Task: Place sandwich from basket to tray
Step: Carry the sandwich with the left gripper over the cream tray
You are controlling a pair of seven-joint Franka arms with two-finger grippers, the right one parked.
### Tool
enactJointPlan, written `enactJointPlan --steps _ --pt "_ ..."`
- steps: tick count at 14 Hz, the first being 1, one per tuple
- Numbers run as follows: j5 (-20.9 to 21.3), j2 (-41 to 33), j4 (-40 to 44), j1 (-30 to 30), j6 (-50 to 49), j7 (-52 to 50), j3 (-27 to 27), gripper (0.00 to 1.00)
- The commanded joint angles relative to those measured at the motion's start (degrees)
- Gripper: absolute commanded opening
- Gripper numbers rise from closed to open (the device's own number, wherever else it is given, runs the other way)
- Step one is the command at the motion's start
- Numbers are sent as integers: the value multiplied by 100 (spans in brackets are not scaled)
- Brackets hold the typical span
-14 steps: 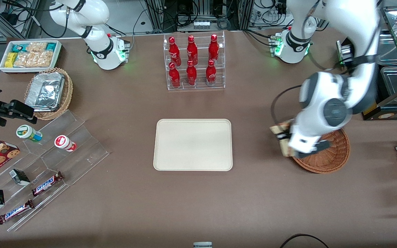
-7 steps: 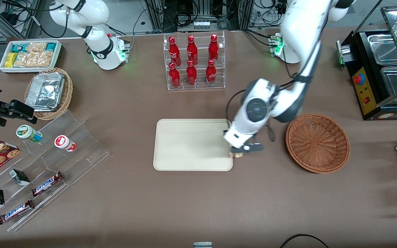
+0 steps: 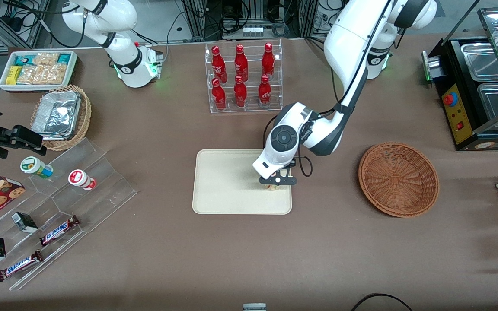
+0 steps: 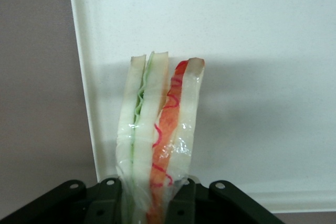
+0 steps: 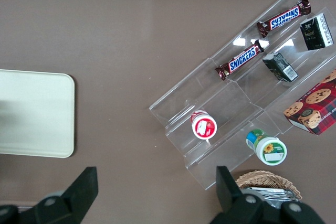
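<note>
My left gripper [image 3: 273,183] is over the cream tray [image 3: 227,185], near the tray's end that faces the basket, and is shut on the sandwich [image 3: 270,187]. In the left wrist view the sandwich [image 4: 157,129] is a plastic-wrapped wedge of pale bread with green and orange-red filling, pinched between the two black fingers [image 4: 184,203], with the tray [image 4: 252,51] under it. The gripper [image 4: 152,203] grips its wide end. The round reddish-brown woven basket [image 3: 398,179] stands with nothing in it, toward the working arm's end of the table.
A clear rack of red bottles [image 3: 242,77] stands farther from the front camera than the tray. Toward the parked arm's end are an acrylic stepped stand with snack bars and cups [image 3: 54,216], a wicker basket with foil containers [image 3: 61,115] and a white bin of snacks [image 3: 37,69]. A metal appliance [image 3: 478,86] stands near the basket.
The left arm carried the sandwich from above the basket's rim, across the bare table, to over the tray's end. The basket now shows in full, with nothing in it.
</note>
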Motion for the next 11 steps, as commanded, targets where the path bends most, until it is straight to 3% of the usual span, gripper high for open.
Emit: enactJointPlan --steps 1,3,7,8,10,11 --pt "-13 157 166 8 -24 53 47 24" --pt "-13 289 193 8 238 -34 56 26" --pt "-4 351 210 17 275 -35 73 44" --pt "5 351 210 17 284 -35 82 55" --pt "5 317 219 35 266 -35 108 99" --pt "14 212 219 44 223 -87 169 100"
